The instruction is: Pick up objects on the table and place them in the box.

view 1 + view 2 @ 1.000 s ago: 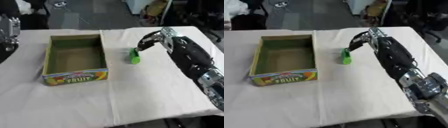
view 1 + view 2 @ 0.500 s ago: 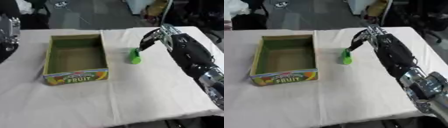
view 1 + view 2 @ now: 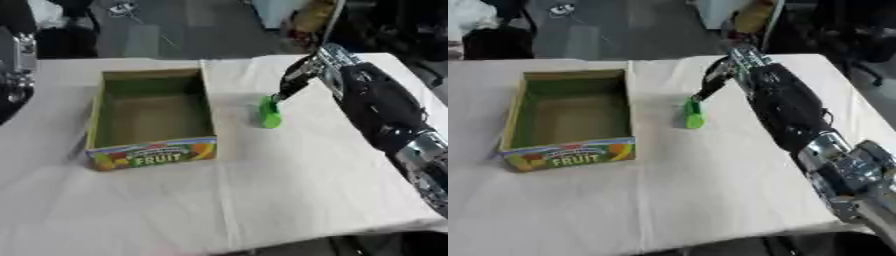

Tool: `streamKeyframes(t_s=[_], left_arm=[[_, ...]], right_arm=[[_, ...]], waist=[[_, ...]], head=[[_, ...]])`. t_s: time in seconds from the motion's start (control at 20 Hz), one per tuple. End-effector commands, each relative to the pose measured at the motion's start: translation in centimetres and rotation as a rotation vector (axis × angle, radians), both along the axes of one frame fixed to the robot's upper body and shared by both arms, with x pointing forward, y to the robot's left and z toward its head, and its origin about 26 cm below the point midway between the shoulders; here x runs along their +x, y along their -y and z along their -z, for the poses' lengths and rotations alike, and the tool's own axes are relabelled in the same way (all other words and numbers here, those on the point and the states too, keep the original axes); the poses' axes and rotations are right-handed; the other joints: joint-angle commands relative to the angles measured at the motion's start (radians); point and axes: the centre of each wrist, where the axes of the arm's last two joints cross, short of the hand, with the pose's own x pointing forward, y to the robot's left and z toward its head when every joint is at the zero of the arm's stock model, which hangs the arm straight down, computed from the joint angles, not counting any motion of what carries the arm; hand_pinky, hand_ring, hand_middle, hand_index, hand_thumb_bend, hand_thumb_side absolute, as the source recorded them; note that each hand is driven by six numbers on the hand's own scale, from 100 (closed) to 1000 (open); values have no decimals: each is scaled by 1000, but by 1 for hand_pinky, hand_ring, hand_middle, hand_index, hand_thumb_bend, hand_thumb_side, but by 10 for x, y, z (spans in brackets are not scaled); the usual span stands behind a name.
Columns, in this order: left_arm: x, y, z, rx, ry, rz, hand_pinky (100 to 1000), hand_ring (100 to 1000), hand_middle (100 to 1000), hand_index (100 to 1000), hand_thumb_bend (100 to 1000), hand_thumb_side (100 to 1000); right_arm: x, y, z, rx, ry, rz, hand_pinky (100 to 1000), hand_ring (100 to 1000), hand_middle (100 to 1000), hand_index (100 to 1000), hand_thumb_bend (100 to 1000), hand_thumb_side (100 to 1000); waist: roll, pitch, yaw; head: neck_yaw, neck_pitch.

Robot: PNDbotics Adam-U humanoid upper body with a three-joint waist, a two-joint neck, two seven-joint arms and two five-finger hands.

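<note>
The green object is seen on the white tablecloth, just to the right of the open cardboard box marked "FRUIT". The right hand is held over it, its fingers stretched down and touching the object's top. Nothing is gripped. The box interior is seen bare.
</note>
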Motion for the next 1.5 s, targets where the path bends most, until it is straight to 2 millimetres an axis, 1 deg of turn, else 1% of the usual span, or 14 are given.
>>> streamKeyframes(t_s=[0.05,0.35,0.4,0.5,0.55,0.6,0.7,0.9,1.5], left_arm=[[-2,3,-9,-2,37,15,680,677,858,885,355,567],[-2,4,-11,-7,43,19,680,677,858,885,356,566],[-2,4,-11,-8,45,20,680,677,858,885,356,566],[-2,5,-12,-11,48,23,680,677,858,885,356,566],[-2,5,-13,-12,49,25,680,677,858,885,356,566],[-2,6,-13,-13,50,26,680,677,858,885,357,566],[-2,6,-14,-16,53,29,680,678,858,885,357,565],[-1,8,-16,-22,60,34,680,678,858,885,358,564],[-1,10,-19,-28,74,39,681,679,859,886,362,561]], right_arm=[[3,-4,-24,-6,57,-12,1000,931,869,885,183,1000],[3,-5,-25,-14,62,-10,996,924,850,863,176,1000],[3,-5,-26,-13,63,-11,946,919,846,857,171,1000],[4,-6,-27,-6,65,-14,903,916,837,846,165,1000],[4,-6,-28,-6,66,-15,907,916,838,847,166,1000],[4,-6,-28,-7,67,-14,856,909,827,836,158,1000],[4,-6,-28,-8,68,-12,819,912,825,819,149,1000],[4,-7,-28,-13,70,-10,811,919,830,821,157,1000],[3,-7,-14,-24,40,-3,799,914,825,839,165,1000]], waist=[[3,-9,2],[3,-5,6],[3,-3,8],[2,-1,11],[2,-1,12],[1,0,13],[0,3,17],[-2,7,23],[-4,13,30]], head=[[-19,-1],[-28,-1],[-31,-1],[-37,-1],[-40,-1],[-43,-1],[-49,-1],[-50,-1],[-44,-1]])
